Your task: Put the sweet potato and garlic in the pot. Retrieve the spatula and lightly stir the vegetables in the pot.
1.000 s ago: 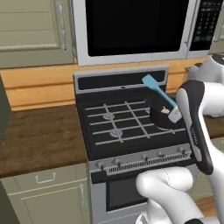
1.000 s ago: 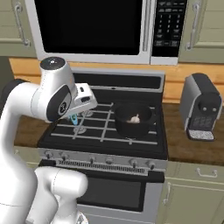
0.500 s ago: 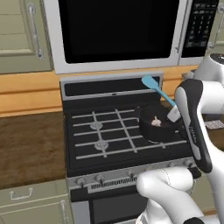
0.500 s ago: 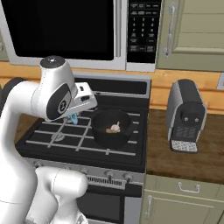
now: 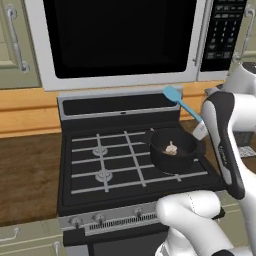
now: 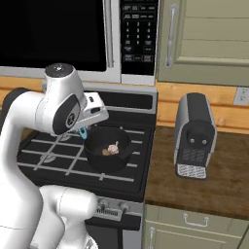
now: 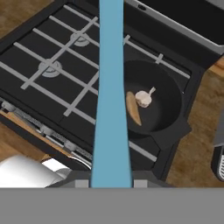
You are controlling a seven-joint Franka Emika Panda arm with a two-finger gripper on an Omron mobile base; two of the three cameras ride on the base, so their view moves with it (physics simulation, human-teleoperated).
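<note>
While clamped on the light blue flat-headed spatula (image 5: 181, 102), the end effector (image 7: 111, 181) hangs above the stove.

Its jaws are closed on the slim handle, which runs straight away from it in the hand view. Beyond and just right of the handle sits the round black deep pot (image 7: 168, 114) on the black gas stove (image 5: 107, 162), holding the orange-brown tapered sweet potato (image 7: 133, 108) touching the small off-white garlic bulb (image 7: 143, 98).

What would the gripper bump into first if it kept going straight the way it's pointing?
Probably the stove: the gripper, shut on the spatula, looks down at the grates beside the pot. The spatula's head would touch first; depth is unclear.
</note>
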